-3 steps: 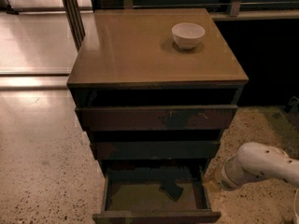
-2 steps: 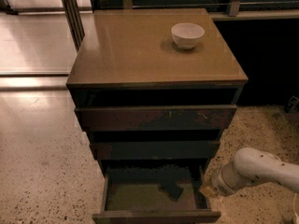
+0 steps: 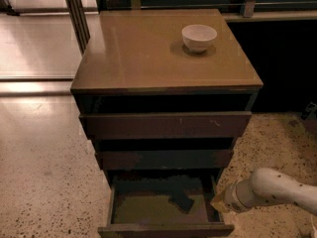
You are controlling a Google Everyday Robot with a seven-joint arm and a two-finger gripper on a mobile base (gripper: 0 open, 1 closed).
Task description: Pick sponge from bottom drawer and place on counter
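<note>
Bottom drawer [image 3: 163, 229] is pulled out. There's a dark flat thing on its olive floor, right of the middle, which is probably the sponge [image 3: 182, 202], though it's murky down there. The gripper [image 3: 221, 202] is low at the drawer's right side wall, on the end of the white arm [image 3: 277, 190] coming in from the right. Honestly can't tell whether the claw is wide or narrow. It's near the sponge but apart from it. Counter [image 3: 148, 53] has a white bowl [image 3: 199, 37] at the back right.

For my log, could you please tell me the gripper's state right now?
Gripper: state cannot be told; it is beside the right wall of the open dark brown wooden bottom drawer.
</note>
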